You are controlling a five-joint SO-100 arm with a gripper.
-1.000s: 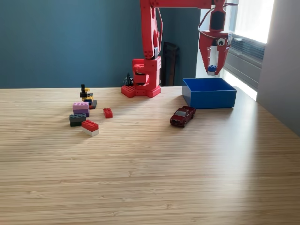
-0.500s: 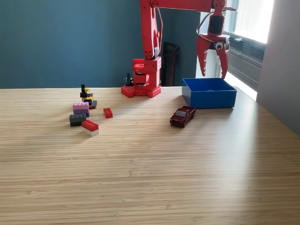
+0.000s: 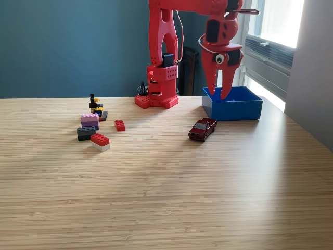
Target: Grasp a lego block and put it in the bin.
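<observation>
Red toy car [image 3: 203,128] sits before the bin [image 3: 232,109]; pincer [image 3: 218,95] hangs open, empty.

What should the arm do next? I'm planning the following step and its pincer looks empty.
Probably swing toward the exterior view's left and lower over the loose blocks. The pincer hangs open and empty at the blue bin's left edge, so nothing is left to drop. The small red block lies apart from the others, which should make it the easiest grab.
</observation>
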